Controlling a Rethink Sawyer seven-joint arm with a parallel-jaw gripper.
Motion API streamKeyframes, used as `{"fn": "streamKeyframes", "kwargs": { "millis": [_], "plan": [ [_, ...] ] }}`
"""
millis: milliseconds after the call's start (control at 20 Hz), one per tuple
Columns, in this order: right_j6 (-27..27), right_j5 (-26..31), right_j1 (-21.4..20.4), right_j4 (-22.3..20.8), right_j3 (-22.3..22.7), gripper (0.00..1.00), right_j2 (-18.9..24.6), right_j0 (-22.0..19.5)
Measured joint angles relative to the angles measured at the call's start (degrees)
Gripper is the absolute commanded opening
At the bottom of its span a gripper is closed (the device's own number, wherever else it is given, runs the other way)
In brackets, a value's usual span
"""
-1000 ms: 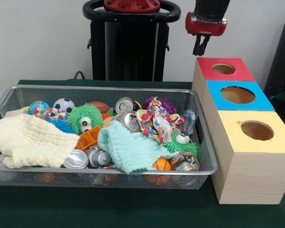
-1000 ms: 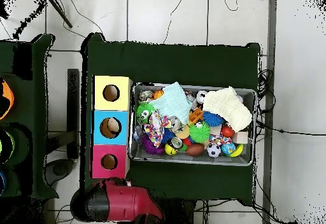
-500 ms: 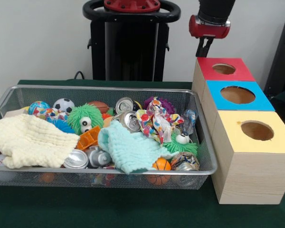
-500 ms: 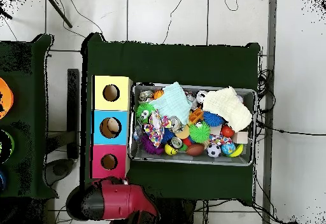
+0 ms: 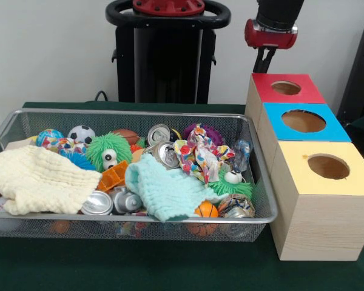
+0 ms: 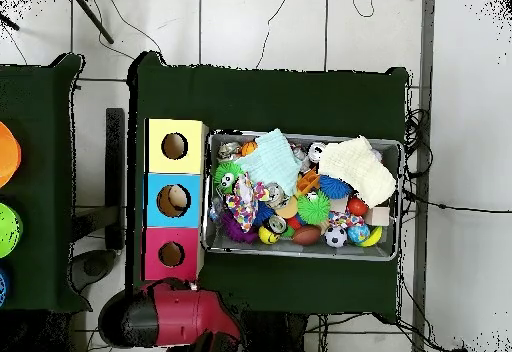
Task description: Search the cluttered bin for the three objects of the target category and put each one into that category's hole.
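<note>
The hand (image 5: 264, 60) hung above the far end of the row of boxes, behind the red-topped box (image 5: 284, 88), well clear of the wire bin (image 5: 258, 151). Its dark fingers pointed down close together and nothing showed between them; whether they were fully closed I could not tell.

The bin sat on the green bench (image 5: 170, 267), just beside the boxes, and was crowded. A cream cloth (image 5: 39, 179) lay over its near left corner, and a pale turquoise cloth (image 5: 164, 188) was draped at the middle of its near side. Between them rested two silver cans (image 5: 112, 202), and two more cans (image 5: 162, 145) lay toward the far wall. A green fuzzy toy with eyes (image 5: 109, 151) sat left of centre, a soccer ball (image 5: 80, 134) near the far left corner, and an orange ball (image 5: 206, 211) against the near wall. A patterned cloth (image 5: 197, 154) lay right of centre.

The three boxes stood touching in a line along the bench's edge: red, then the blue-topped box (image 5: 303, 130), then the yellow-topped box (image 5: 324, 182), each with a round hole in its top
</note>
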Motion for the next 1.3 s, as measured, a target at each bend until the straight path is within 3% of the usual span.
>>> {"fn": "streamKeyframes", "kwargs": {
  "millis": [250, 700, 1300],
  "plan": [
    [0.0, 0.6, -0.5, 0.4, -0.4, 0.0, -0.6, 2.7],
    [0.0, 8.5, -5.6, 0.5, -0.8, 0.0, -3.8, 7.6],
    [0.0, 10.4, -8.8, 1.1, -0.9, 0.0, -6.0, 7.7]
  ]
}}
